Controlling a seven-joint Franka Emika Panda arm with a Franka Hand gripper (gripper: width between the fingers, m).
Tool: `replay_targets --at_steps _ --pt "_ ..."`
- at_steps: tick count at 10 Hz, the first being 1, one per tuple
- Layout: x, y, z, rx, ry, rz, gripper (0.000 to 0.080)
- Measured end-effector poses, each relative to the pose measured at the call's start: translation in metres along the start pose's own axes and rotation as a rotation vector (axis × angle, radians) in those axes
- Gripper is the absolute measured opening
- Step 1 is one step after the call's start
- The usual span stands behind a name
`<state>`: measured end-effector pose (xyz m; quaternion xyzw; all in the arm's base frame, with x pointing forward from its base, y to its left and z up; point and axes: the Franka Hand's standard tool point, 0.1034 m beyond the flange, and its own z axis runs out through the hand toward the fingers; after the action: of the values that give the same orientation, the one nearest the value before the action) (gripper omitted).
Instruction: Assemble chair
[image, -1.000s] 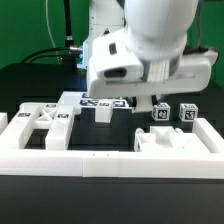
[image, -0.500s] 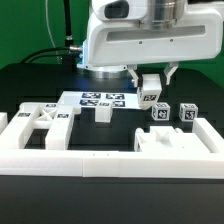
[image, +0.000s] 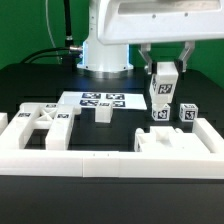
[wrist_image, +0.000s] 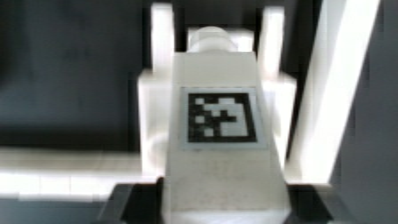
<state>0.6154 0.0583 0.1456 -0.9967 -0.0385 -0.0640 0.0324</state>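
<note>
A white bar (image: 163, 88) with a tag stands upright in the air on the exterior view's right. The hand (image: 164, 67) pinches its top between two fingers. Below it on the black desk (image: 30, 85) sit a cube (image: 159, 112) and a second cube (image: 187, 114), and a cut-out panel (image: 45, 122) lies well apart on the exterior view's left.

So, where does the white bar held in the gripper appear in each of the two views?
Exterior view: the white bar hangs upright in the gripper, toward the exterior view's right, just above the small cubes in the picture.
Wrist view: the bar fills the middle of the picture, seen from close.
Shared landmark: the square tag on the bar's face, also plain in the wrist view.
</note>
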Motion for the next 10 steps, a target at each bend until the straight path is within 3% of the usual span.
replay_targets --at_steps 1,4,5,7,10 --pt "0.012 -0.003 -0.007 -0.006 0.103 -0.008 0.0287" --pt "0.011 0.0 0.0 -0.029 0.286 -0.014 0.0287" --pt "0.011 -0.01 0.006 -0.025 0.282 -0.031 0.0287" --pt "0.03 -0.027 0.01 -0.019 0.285 -0.062 0.0287" --pt "0.037 -0.035 0.022 -0.017 0.283 -0.09 0.0287"
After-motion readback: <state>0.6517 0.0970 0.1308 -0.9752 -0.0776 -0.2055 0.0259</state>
